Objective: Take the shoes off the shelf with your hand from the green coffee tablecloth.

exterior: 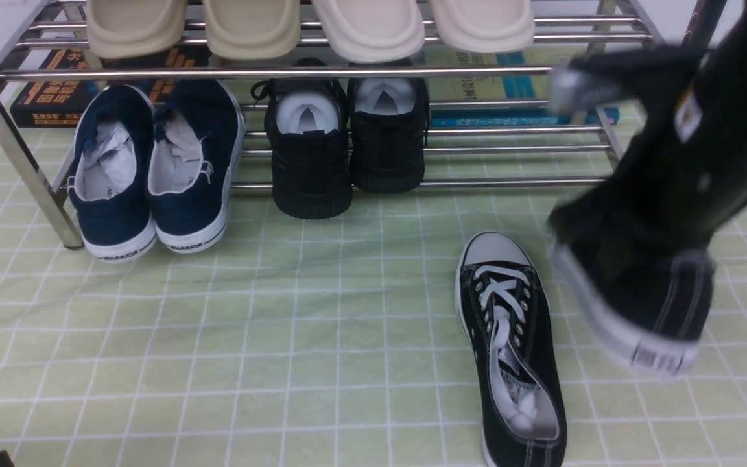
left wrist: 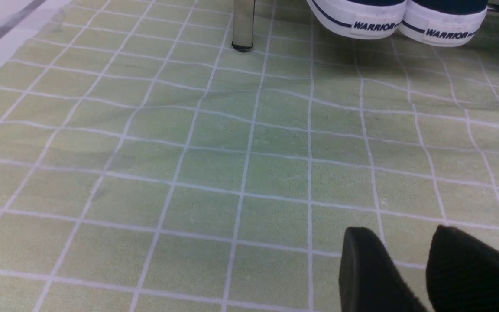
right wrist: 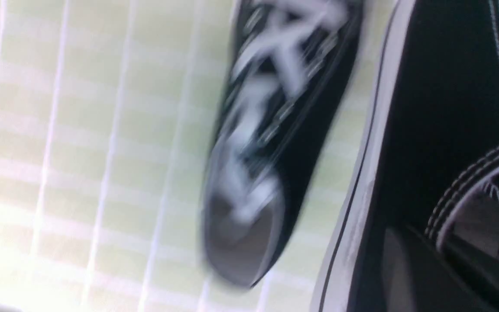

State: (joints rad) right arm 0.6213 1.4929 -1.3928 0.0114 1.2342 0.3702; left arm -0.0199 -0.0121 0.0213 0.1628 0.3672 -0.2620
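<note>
One black canvas shoe (exterior: 511, 350) with white laces lies on the green coffee tablecloth (exterior: 283, 311), toe toward the shelf (exterior: 17, 155). The second shoe (exterior: 633, 292) hangs tilted above the cloth at the right, heel low, blurred. My right gripper (right wrist: 440, 255) is shut on its side wall near the opening, one finger (right wrist: 401, 264) outside the canvas. In the right wrist view the lying shoe (right wrist: 271, 130) shows beside the held one (right wrist: 440, 108). My left gripper (left wrist: 401, 236) stands open over bare cloth near the shelf's left front post (left wrist: 243, 26).
On the lower tier stand a navy pair (exterior: 153, 168) and an all-black textured pair (exterior: 347, 143). Beige slippers (exterior: 308, 26) line the top tier. Books (exterior: 49, 97) lie behind the shelf. The right arm (exterior: 711, 130) reaches across the shelf's right end.
</note>
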